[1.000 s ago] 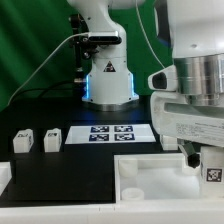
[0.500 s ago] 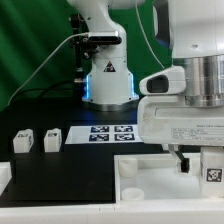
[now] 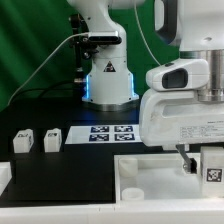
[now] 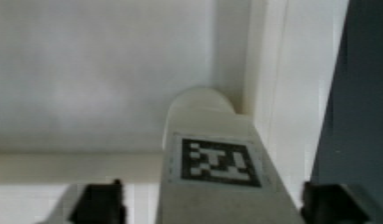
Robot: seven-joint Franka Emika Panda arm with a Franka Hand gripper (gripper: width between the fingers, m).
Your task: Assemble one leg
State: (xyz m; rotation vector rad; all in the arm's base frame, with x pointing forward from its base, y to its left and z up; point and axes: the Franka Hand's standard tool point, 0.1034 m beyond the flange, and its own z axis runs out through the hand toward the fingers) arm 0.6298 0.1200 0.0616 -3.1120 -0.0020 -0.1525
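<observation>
A white leg (image 4: 220, 160) with a black-and-white tag lies between my fingers, on the white tray (image 4: 99, 90) close to its raised wall. My gripper (image 4: 220, 205) is open. One dark finger (image 4: 103, 200) stands clear of the leg and the other finger (image 4: 339, 200) is close beside it. In the exterior view the same leg (image 3: 212, 172) shows at the tray's (image 3: 150, 185) right end, under my gripper (image 3: 200, 165). Two more legs (image 3: 24, 141) (image 3: 52, 139) stand on the black table at the exterior view's left.
The marker board (image 3: 110, 133) lies flat behind the tray. The arm's base (image 3: 108, 80) stands at the back. A round hole (image 3: 130, 192) shows in the tray's near corner. A white piece (image 3: 4, 178) sits at the left edge.
My arm's wrist has turned in place above the tray. The tagged leg at the tray's right end has stayed in place.
</observation>
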